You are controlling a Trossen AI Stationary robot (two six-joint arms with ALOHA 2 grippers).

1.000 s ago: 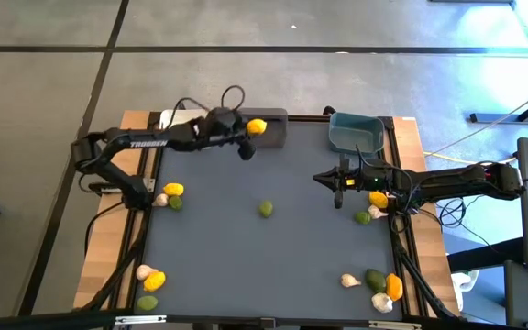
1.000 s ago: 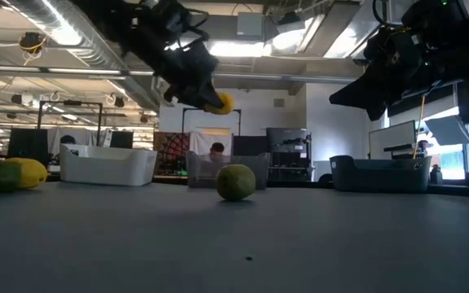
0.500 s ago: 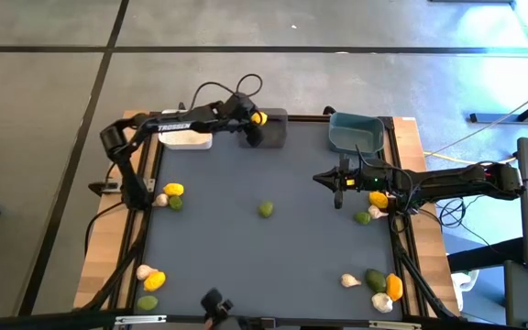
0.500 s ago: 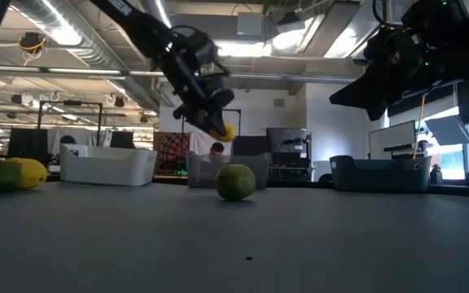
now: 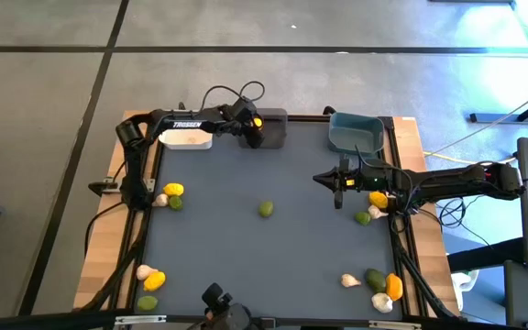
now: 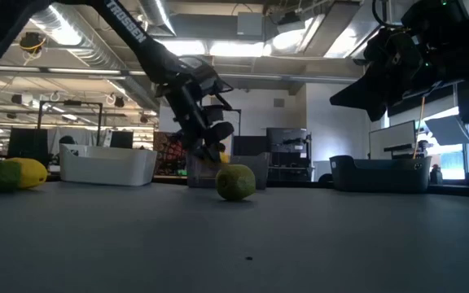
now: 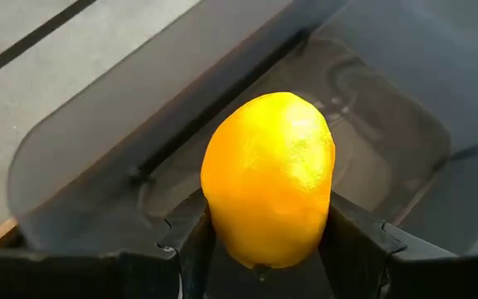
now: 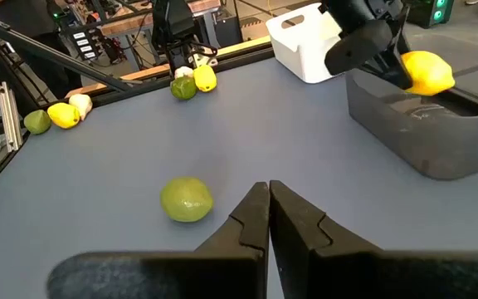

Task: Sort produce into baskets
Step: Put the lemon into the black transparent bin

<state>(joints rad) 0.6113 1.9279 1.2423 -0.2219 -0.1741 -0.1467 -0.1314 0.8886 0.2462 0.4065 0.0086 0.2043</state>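
Gripping a yellow lemon (image 7: 268,178) between its fingers, the left gripper (image 5: 255,124) hangs over the dark grey basket (image 5: 276,135) at the table's twelve o'clock edge, the fruit just above the bin's inside. The right gripper (image 8: 268,218), fingers pressed together and empty, waits at about three o'clock, a lime (image 5: 266,210) lying mid-table beyond it.
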